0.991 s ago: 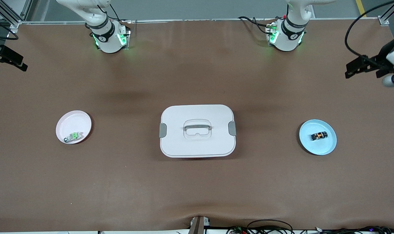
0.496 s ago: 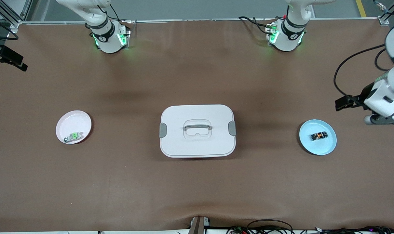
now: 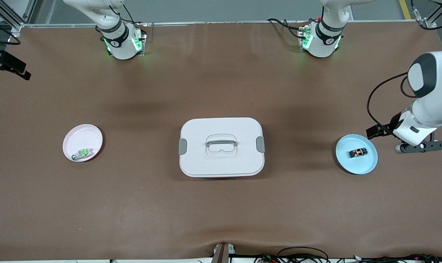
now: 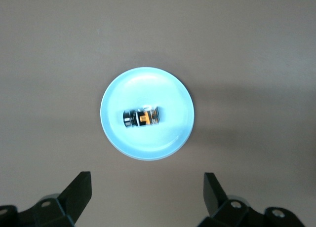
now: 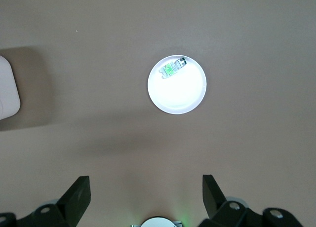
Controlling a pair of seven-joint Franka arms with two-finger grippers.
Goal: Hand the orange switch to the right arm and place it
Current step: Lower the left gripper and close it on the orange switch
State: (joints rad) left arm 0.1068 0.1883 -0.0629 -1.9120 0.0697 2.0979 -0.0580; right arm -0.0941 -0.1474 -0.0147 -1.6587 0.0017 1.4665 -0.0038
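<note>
The orange switch (image 3: 358, 152) lies on its side in a light blue plate (image 3: 356, 168) toward the left arm's end of the table. In the left wrist view the switch (image 4: 142, 118) sits in the middle of the plate (image 4: 148, 149). My left gripper (image 3: 419, 147) hovers over bare table beside the plate, toward the table's end. It (image 4: 148, 192) is open and empty, high above the table. My right gripper (image 5: 146, 192) is open and empty, high above the table; the right arm waits. Only a black part of its wrist (image 3: 9, 65) shows at the front view's edge.
A white lidded box (image 3: 221, 164) with a handle stands mid-table. A pale pink plate (image 3: 83, 136) with a grey, green-topped component (image 3: 83, 153) lies toward the right arm's end; both show in the right wrist view, plate (image 5: 177, 96) and component (image 5: 172, 68).
My left arm has swung in from the table's end and come toward the front camera, close beside the blue plate. The right arm and all objects have not moved.
</note>
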